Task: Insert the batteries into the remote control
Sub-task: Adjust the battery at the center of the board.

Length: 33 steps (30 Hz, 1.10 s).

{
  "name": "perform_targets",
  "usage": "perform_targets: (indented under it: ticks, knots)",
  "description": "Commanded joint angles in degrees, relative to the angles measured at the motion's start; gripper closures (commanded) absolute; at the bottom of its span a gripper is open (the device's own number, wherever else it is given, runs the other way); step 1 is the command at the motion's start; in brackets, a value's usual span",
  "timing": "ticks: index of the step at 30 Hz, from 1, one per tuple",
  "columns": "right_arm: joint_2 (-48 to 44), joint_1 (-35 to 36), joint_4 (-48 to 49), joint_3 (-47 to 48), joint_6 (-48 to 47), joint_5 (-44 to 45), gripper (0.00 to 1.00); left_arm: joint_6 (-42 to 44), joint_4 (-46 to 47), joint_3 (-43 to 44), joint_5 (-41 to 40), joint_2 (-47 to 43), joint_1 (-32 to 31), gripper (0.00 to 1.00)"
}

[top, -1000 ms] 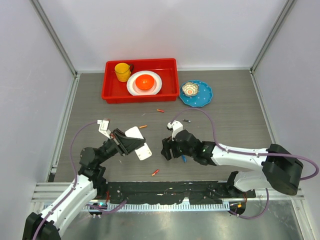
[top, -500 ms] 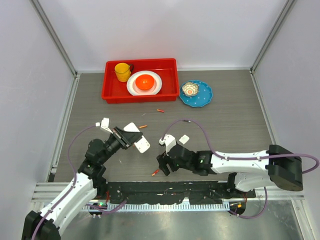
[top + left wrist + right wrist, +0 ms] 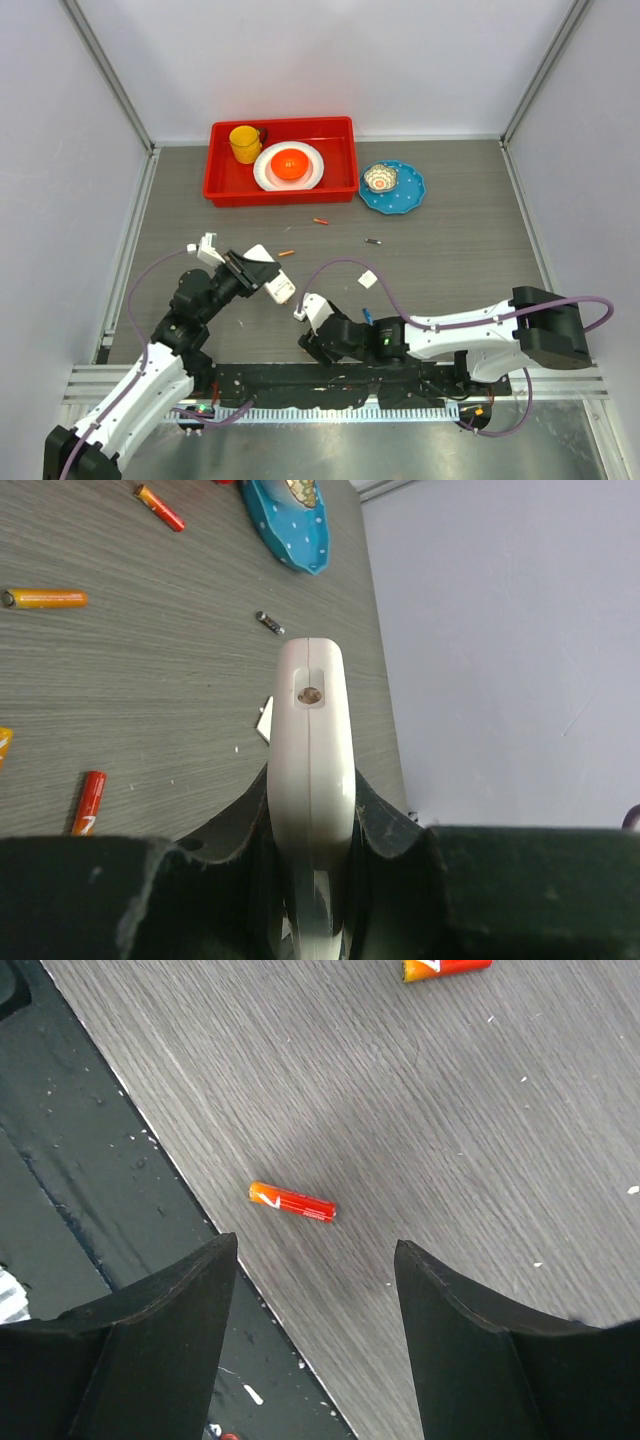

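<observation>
My left gripper [image 3: 252,274] is shut on the white remote control [image 3: 274,285] and holds it off the table. In the left wrist view the remote [image 3: 312,730] stands edge-on between the fingers [image 3: 385,815]. My right gripper [image 3: 309,342] is open and empty, hovering low near the table's front edge. A red battery [image 3: 292,1202] lies just ahead of its fingers, and a second one [image 3: 445,967] lies further off. Loose batteries lie on the table: a red one [image 3: 320,220], an orange one [image 3: 286,253], a dark one [image 3: 373,241] and a blue one [image 3: 367,315].
A small white cover piece [image 3: 368,279] lies mid-table. A red tray [image 3: 345,135] at the back holds a yellow cup [image 3: 243,143] and a plate with an orange bowl [image 3: 290,163]. A blue plate [image 3: 408,195] stands right of it. The black base rail [image 3: 90,1190] borders the front edge.
My right arm has swung left and toward the front edge, and now sits over the red battery there. My left gripper has drawn the remote slightly back and left.
</observation>
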Motion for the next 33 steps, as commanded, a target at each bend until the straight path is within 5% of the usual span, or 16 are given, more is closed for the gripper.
perform_targets:
  ticks: [1,33]
  knots:
    - [-0.08,0.87,1.00,2.13,-6.65,1.09,0.31,1.93,-2.03,2.09,-0.88,-2.08,0.40,1.00]
    - [13.19,0.61,1.26,7.93,-15.71,-5.50,0.48,2.02,-0.89,1.12,0.53,-0.33,0.67,1.00]
